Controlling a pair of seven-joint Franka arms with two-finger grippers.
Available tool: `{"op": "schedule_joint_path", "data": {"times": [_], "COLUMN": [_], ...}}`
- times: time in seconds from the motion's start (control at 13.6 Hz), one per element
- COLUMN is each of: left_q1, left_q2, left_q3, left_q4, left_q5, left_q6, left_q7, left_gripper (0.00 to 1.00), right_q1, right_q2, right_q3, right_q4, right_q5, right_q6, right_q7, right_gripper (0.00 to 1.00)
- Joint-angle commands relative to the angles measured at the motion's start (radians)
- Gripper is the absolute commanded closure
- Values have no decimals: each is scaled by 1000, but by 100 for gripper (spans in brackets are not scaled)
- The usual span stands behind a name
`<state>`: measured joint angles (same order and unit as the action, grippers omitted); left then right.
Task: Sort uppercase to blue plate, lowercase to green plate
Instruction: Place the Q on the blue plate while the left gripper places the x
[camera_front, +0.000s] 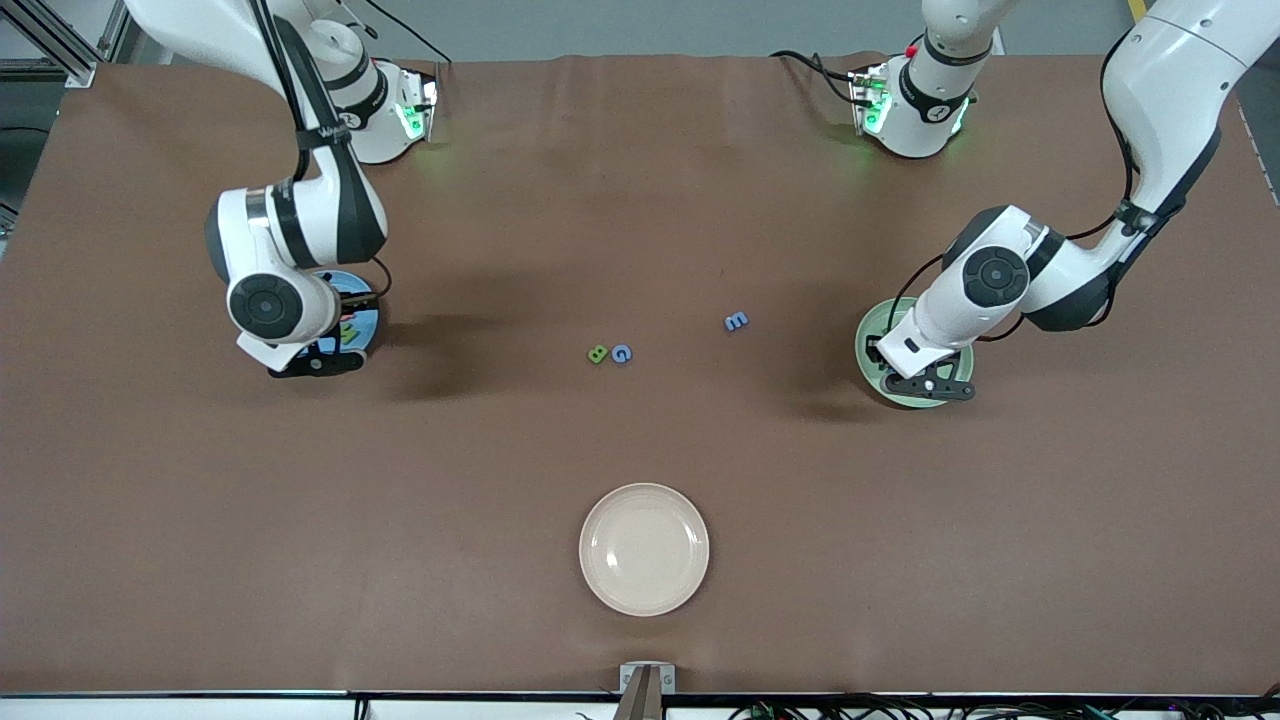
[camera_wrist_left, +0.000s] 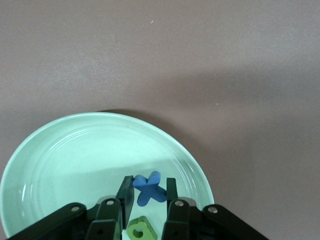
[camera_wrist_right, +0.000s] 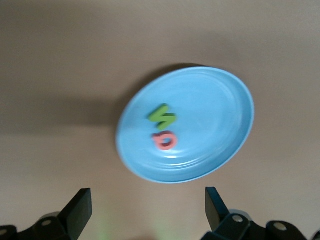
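Left wrist view: left gripper (camera_wrist_left: 148, 192) sits low over the green plate (camera_wrist_left: 60, 150), fingers pinched on the blue x (camera_wrist_left: 149, 188), apparently because that lowercase letter belongs here and has yet to be let go; a green letter (camera_wrist_left: 141, 231), probably lowercase, already lies on the plate under the gripper. Right wrist view: right gripper (camera_wrist_right: 148, 206) hangs over the blue plate (camera_wrist_right: 220, 110) with its fingers spread wide and nothing between them; green N (camera_wrist_right: 162, 115) and a pink lowercase letter lie side by side on that plate. Front view: green B (camera_front: 597, 354) and blue G (camera_front: 622, 353) touch mid-table, blue m (camera_front: 736, 321) nearby toward the left arm's end, all three unsorted. Cream plate (camera_front: 644, 549), nearer the front camera, holds nothing
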<state>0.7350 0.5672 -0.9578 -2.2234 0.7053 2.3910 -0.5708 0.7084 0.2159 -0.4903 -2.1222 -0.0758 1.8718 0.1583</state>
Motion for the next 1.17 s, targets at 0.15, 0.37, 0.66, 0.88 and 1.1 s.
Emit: {"op": "schedule_joint_path", "data": {"times": [0.15,0.37,0.66,0.88,1.1], "left_q1": [44,44,44,44,41], "left_q2": [43,45,34,-3,-6], "left_q3": [-10,-12,-12,-44,-136], "left_q4": [-7,-7,-7,-6,10], "left_q5": [72,83,83,83,82], "left_q6": [27,25,22,-2,-85], "left_q7": [20,29,57,54,-82], "left_gripper": [88,85,25,1,1], "right_q1": [193,229,177,180,206], "right_q2": [-27,-35,-44,-36,-3], "right_q3": [2,-7,-16,-14,-11], "right_q4": [91,126,212,194,168], "right_q5": [134,192,283,284,286], "right_q6": [-42,-39,-60,56,206], "right_q7": [568,705,705,794,874], "right_gripper": [0,0,0,0,0]}}
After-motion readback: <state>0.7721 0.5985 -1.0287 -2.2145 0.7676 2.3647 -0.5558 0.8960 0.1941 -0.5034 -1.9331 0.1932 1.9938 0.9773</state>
